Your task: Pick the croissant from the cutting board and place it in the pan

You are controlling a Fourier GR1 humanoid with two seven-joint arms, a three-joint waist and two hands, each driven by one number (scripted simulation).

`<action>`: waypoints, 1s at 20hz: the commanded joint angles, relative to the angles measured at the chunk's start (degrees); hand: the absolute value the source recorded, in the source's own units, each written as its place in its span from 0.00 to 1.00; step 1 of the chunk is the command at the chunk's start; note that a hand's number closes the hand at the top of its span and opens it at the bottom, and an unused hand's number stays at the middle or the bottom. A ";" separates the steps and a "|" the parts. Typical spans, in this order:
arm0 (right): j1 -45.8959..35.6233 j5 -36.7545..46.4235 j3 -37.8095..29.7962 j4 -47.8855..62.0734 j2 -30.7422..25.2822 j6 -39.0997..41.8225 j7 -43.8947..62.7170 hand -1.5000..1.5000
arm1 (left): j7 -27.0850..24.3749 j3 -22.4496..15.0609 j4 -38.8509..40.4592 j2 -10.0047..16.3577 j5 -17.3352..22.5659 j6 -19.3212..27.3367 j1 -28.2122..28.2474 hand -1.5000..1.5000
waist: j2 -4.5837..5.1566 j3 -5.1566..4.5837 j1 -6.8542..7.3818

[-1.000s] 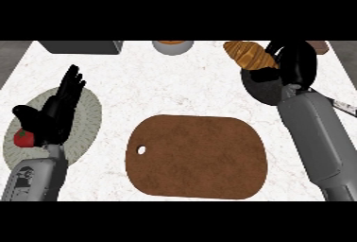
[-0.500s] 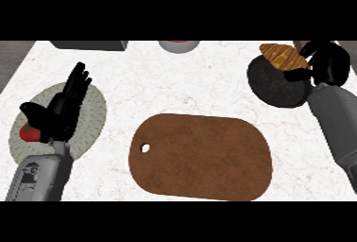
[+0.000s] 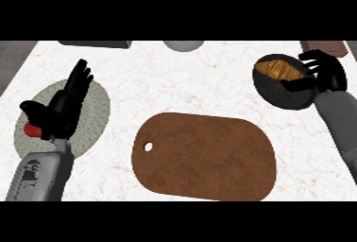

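Observation:
The golden-brown croissant (image 3: 279,69) lies in the black pan (image 3: 287,97) at the far right of the counter. My right hand (image 3: 326,73) is just to its right, over the pan's rim, open, with fingers spread toward the croissant's end and the thumb below it. The brown cutting board (image 3: 202,160) lies bare in the middle front. My left hand (image 3: 61,108) rests open, fingers up, over the grey-green plate (image 3: 94,111) at the left.
A small red item (image 3: 31,128) sits on the plate, partly behind my left hand. At the back edge are a grey bowl (image 3: 182,45), a dark object (image 3: 94,43) to the left and a brown block (image 3: 325,46) at the right corner.
The croissant has come down into the pan, and my right hand's fingers have spread away from it. The left hand has stayed put.

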 commanded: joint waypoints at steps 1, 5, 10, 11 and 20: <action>-0.94 -4.47 -3.75 4.02 0.00 6.86 -4.12 0.00 | 1.26 -0.09 -0.67 0.14 0.36 -0.34 -0.89 0.50 | 0.11 0.07 0.48; 0.42 -4.47 -4.50 5.55 0.50 3.69 -9.65 0.00 | 1.78 -0.27 0.47 -1.34 -0.65 1.99 -3.03 0.50 | 0.14 0.03 0.01; 2.67 -11.40 -11.05 2.24 1.15 1.63 -21.76 0.00 | -0.48 0.05 2.40 -1.07 -1.53 2.14 -1.40 0.50 | -0.37 0.00 -1.49; 1.33 -12.67 -12.38 2.12 1.82 0.25 -20.87 0.00 | 0.83 -0.28 0.91 -1.04 -1.59 2.21 -0.60 0.50 | -0.70 -0.04 -1.27; 10.34 -23.21 -17.92 -0.90 -0.97 23.35 -32.29 0.00 | -0.47 3.15 0.34 1.51 0.61 0.24 3.97 0.50 | -2.32 -0.35 -4.88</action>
